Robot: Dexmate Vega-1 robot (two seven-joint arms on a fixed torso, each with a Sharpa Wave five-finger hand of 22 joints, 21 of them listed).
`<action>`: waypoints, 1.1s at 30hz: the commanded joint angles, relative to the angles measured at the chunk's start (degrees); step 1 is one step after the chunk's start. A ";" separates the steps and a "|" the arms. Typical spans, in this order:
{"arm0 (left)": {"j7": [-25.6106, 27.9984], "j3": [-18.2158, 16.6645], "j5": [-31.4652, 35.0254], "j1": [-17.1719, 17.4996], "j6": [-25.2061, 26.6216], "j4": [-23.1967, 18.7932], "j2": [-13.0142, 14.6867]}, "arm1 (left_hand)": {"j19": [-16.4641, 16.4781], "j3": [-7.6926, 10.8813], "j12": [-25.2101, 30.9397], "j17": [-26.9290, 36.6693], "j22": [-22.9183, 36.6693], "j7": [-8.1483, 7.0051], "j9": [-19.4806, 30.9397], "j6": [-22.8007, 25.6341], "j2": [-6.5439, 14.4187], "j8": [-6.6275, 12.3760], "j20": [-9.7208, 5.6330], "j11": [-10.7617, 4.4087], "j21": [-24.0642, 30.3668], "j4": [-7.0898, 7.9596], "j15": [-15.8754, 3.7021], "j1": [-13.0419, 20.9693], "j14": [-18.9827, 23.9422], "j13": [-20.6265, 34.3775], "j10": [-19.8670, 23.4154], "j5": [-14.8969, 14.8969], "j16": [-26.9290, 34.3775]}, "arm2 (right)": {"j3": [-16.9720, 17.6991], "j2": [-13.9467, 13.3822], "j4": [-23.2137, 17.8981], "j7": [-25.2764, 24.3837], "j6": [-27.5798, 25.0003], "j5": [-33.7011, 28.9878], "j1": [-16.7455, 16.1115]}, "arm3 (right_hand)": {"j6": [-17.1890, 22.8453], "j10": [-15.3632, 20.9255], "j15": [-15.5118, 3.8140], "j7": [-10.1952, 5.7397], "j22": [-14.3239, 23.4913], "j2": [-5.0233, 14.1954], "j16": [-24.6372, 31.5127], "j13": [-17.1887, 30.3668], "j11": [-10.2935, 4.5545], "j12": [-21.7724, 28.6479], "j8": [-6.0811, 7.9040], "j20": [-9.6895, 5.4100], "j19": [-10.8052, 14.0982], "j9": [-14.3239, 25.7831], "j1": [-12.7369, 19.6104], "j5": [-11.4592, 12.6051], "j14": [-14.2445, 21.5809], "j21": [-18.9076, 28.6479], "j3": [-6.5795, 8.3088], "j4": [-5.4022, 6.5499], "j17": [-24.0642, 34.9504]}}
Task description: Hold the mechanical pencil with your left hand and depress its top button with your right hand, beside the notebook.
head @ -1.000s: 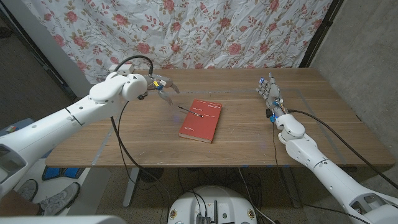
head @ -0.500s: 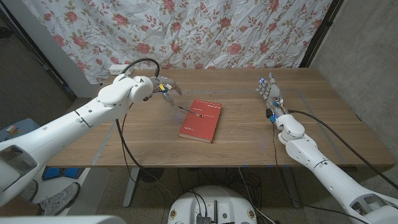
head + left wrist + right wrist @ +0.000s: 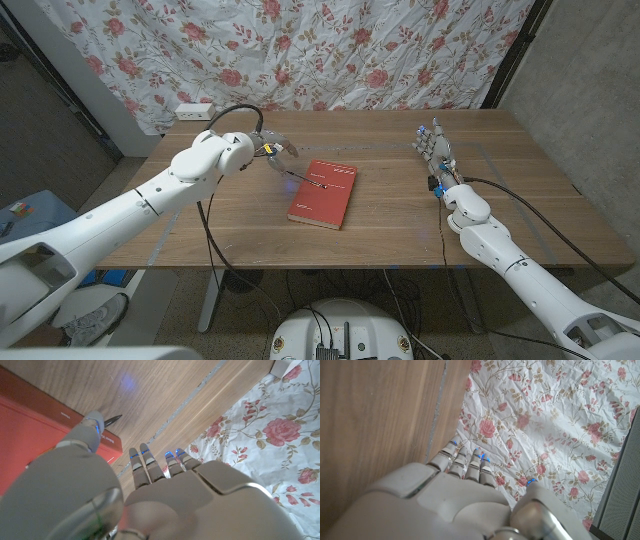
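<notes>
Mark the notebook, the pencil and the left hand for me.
notebook (image 3: 323, 194): head view, middle of the red cover.
pencil (image 3: 303, 179): head view, thin dark shaft at the notebook's top-left corner.
left hand (image 3: 271, 149): head view, middle of the hand, fingers apart.

The notebook (image 3: 323, 194) is red, with small dark lettering near its far edge. The pencil (image 3: 304, 179) lying across the notebook's far-left corner is black. The table (image 3: 200, 215) is brown wood with a visible grain. The curtain (image 3: 330, 50) beyond the table's far edge is white, printed with pink roses and pale green leaves. The left hand (image 3: 272, 148) and right hand (image 3: 433, 148) are grey-white with blue lights at the fingertips; both arms are white, with black cables.
</notes>
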 commanded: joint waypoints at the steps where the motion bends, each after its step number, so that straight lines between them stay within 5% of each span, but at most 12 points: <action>1: 3.74 0.26 -1.91 1.85 1.29 1.33 -1.79 | 1.24 -0.31 0.41 0.16 0.07 0.37 0.09 1.68 0.40 0.36 -3.46 -0.05 0.33 0.05 -7.77 1.68 1.19 0.20 2.07 0.40 0.25 | -0.32 0.08 -0.57 -0.60 -0.19 -0.50 -0.34 | 0.49 0.33 -0.06 -0.09 0.11 -0.01 0.16 0.03 0.00 0.14 0.40 -0.45 0.30 0.11 -0.57 0.41 0.43 0.32 0.58 0.04 -0.04; 33: 7.37 2.89 -3.51 0.85 0.76 3.92 -2.94 | 3.07 -2.04 0.37 0.08 0.07 0.15 0.11 11.26 3.46 1.30 -2.74 -0.15 0.05 0.32 -8.57 6.80 5.57 0.16 9.93 0.45 0.10 | -0.64 0.25 -1.01 -2.31 -1.01 -1.61 -0.46 | 2.43 0.96 -0.18 -1.07 0.10 -0.71 0.17 0.03 -0.02 0.23 0.64 -0.44 0.56 0.12 0.24 0.43 0.82 0.39 1.25 -1.21 -0.88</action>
